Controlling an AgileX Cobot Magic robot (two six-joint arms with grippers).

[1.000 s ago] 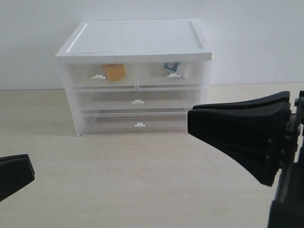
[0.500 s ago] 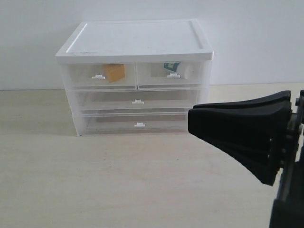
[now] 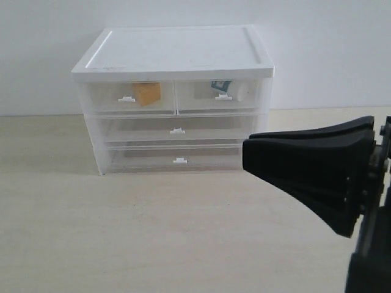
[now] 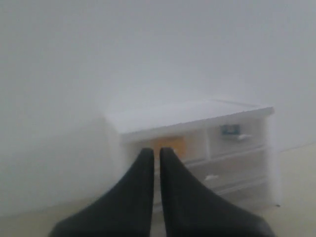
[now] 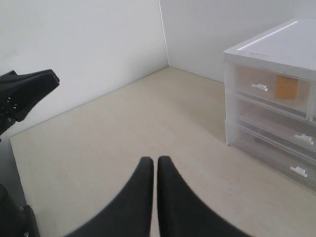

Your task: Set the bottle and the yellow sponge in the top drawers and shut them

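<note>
Exterior view: the yellow sponge (image 3: pixel 147 93) sits in the left of the top drawers (image 3: pixel 107 97) and the bottle (image 3: pixel 227 90) in the right. Both fronts appear flush, so the task looks complete. The right gripper (image 3: pixel 245 157) is closed and empty.
Left wrist view: the left gripper (image 4: pixel 156 152) has its jaws together, holding nothing.
Right wrist view: jaws together, empty.

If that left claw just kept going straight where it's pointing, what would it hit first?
Probably the drawer unit. The shut left gripper aims at the front of the top drawer where the yellow sponge shows through. The wrist view is blurry, so the gap between them cannot be judged.
</note>
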